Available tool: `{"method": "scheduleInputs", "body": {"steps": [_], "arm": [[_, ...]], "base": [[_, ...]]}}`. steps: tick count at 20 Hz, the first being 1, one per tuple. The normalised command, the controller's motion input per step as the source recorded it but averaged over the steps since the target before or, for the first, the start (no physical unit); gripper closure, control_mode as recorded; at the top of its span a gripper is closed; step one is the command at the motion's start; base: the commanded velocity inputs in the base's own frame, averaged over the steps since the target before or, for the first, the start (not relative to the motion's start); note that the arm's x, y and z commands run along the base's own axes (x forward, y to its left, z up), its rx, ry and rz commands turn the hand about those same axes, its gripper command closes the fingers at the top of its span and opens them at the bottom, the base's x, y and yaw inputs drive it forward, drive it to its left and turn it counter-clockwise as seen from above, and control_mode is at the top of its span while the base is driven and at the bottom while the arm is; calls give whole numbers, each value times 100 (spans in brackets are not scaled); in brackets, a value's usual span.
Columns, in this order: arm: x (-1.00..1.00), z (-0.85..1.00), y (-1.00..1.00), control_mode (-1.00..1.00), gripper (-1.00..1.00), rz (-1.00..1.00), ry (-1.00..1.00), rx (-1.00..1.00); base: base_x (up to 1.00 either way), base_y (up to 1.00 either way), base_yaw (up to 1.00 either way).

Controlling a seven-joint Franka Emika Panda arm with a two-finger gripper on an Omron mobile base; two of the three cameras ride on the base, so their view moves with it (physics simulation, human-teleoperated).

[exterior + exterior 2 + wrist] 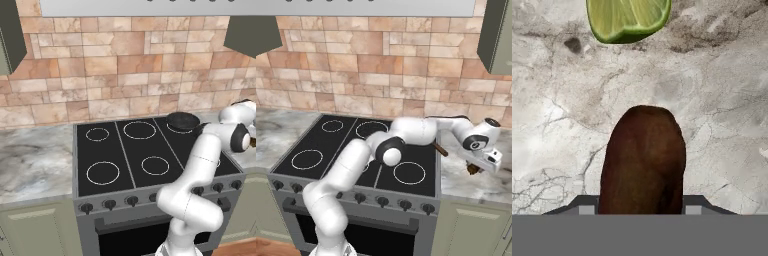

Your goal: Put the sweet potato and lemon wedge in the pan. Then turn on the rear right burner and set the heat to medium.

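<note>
Behind the stove runs a wall of beige and pink stone tiles, and grey marbled counter [35, 160] lies on both sides of the black glass cooktop [145, 150].

I count five white rings on the cooktop in the left base view, though the white arm covers part of the right side, so one ring is only half seen. One pan [182, 120] stands at the rear right of the cooktop; it hides the rear right burner [176, 129] almost fully and only a short arc shows at its edge. In the right base view the pan itself is behind the arm and just the end of its brown handle comes out.

One sweet potato [644, 160] and one lemon wedge [628, 19] lie on the counter to the right of the stove. In the hand view the sweet potato sits between the two dark finger tips of the gripper [640, 207], which is clenched on it; its lower end is hidden by the grey gripper body. The lemon wedge is near it but apart, with its upper part cut off by the frame. In the right base view the gripper [474, 169] hangs low over the counter and a small brown lump shows under it, too small to make out well.
</note>
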Motion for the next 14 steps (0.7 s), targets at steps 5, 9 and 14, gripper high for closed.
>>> {"method": "scheduleInputs", "body": {"steps": [5, 9, 14], "arm": [[-79, 58, 58, -100, 100, 1, -3, 0], [-26, 66, 99, -100, 100, 11, 0, 0], [0, 34, 100, -100, 100, 15, 0, 0]], "base": [[0, 0, 0], [0, 0, 0], [0, 0, 0]]}}
